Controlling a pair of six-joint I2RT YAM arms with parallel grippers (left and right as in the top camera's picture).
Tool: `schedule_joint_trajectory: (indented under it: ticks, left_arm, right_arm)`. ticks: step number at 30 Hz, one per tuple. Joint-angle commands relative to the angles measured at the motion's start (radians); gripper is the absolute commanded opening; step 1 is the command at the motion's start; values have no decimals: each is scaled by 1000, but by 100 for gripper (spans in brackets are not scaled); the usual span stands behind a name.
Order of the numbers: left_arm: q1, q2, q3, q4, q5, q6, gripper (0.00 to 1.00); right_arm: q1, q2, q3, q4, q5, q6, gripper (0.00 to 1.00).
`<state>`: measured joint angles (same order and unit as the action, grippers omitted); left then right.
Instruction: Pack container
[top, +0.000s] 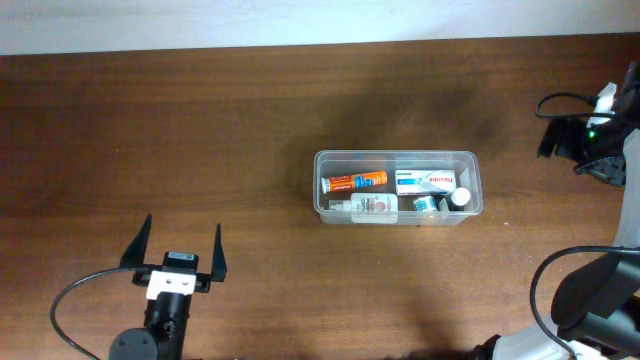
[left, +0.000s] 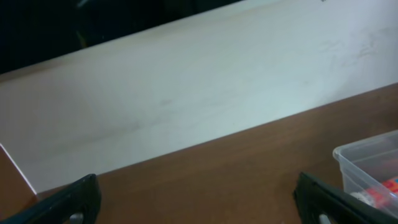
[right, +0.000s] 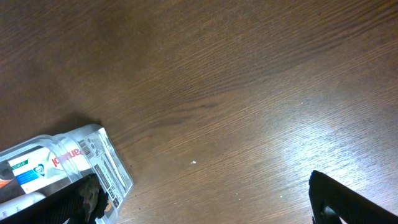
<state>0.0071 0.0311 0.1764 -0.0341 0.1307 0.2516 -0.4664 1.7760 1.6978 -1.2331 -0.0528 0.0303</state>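
The clear plastic container (top: 397, 187) stands at the table's middle, a little right. Inside lie an orange tube (top: 354, 182), a white and blue box (top: 425, 181) and a few small bottles (top: 372, 205). My left gripper (top: 182, 226) is open and empty at the front left, far from the container. In the left wrist view (left: 199, 208) a container corner (left: 367, 158) shows at the right edge. My right gripper (top: 548, 128) is open and empty, right of the container. In the right wrist view (right: 205, 205) the container's end (right: 102, 158) lies by the left finger.
The brown wooden table (top: 200, 120) meets a white wall (left: 186, 93) at the back. Black cables (top: 70, 300) loop near both arm bases at the front. The right arm's body (top: 600, 290) takes up the front right corner.
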Motion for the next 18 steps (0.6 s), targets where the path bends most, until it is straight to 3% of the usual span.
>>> schedule_joint_trajectory:
  ticks: [1, 18]
  left_arm:
    - [2, -26, -50, 40, 11, 11, 99]
    - [2, -26, -168, 23, 11, 11, 99]
  right_arm:
    - [-5, 0, -4, -1, -2, 12, 98]
    - [-5, 0, -4, -1, -2, 12, 98]
